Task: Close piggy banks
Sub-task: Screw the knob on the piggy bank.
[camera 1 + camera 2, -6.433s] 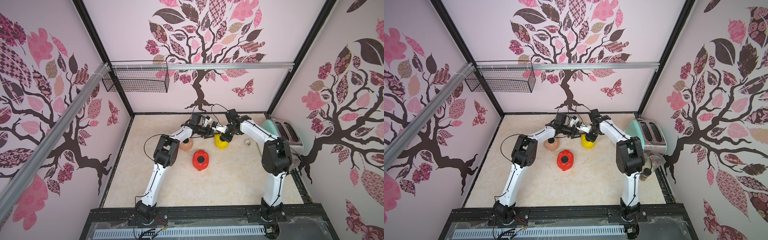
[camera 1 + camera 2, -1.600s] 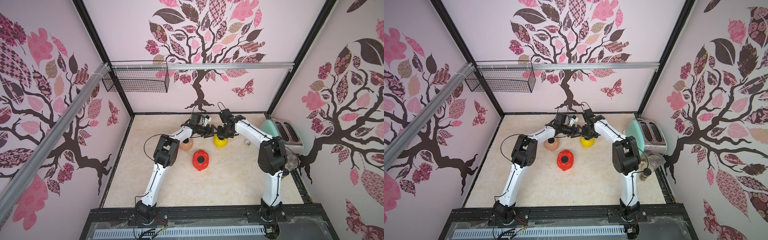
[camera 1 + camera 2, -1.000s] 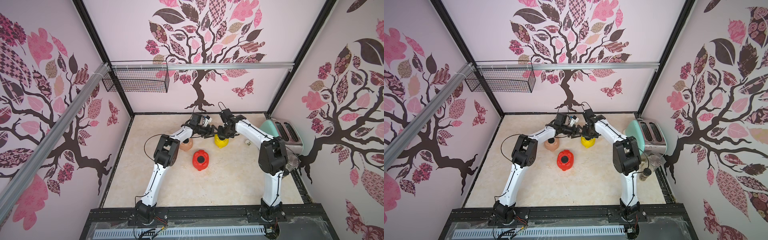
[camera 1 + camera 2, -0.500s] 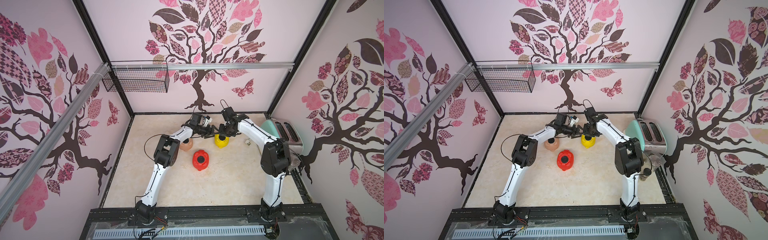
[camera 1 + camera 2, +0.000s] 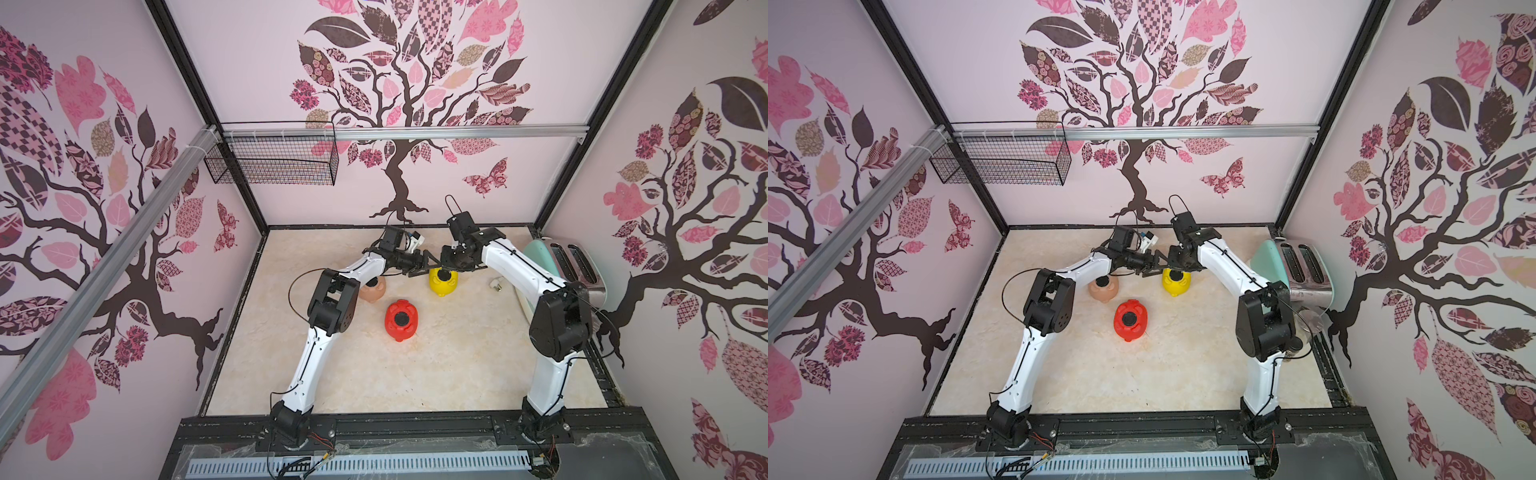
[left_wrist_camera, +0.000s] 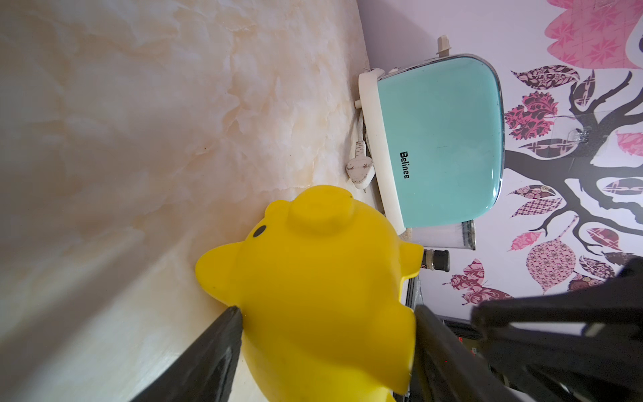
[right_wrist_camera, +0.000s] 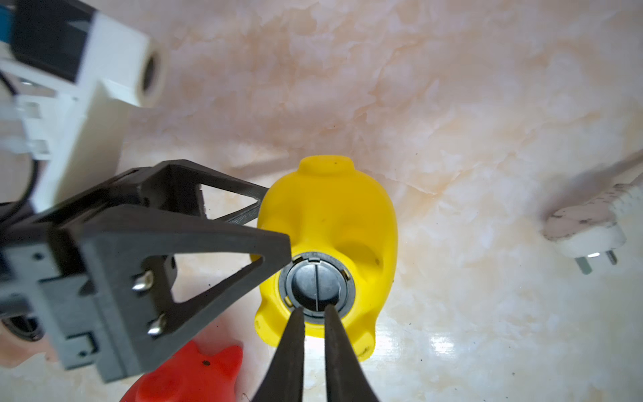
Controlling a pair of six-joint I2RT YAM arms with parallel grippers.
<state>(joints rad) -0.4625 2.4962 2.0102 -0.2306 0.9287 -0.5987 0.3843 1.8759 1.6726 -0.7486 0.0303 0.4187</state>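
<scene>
Bright even light, glare on the tabletop (image 7: 440, 343), wrist-view edges blurred.

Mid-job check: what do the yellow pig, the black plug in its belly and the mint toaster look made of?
Yellow piggy bank: probably soft moulded plastic, satin; smooth rounded body.
Black plug: likely harder plastic, slightly glossy; crisp moulded rim and centre ridge.
Toaster: glossy mint panel, painted metal or plastic, unclear; cream base looks plastic.

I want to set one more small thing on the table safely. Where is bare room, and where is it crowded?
Bare: the front of the table, from the red pig to the black front rail; also the far left corner behind the peach pig. Crowded: at the yellow pig, where left gripper and right gripper meet, and by the toaster and plug.
</scene>
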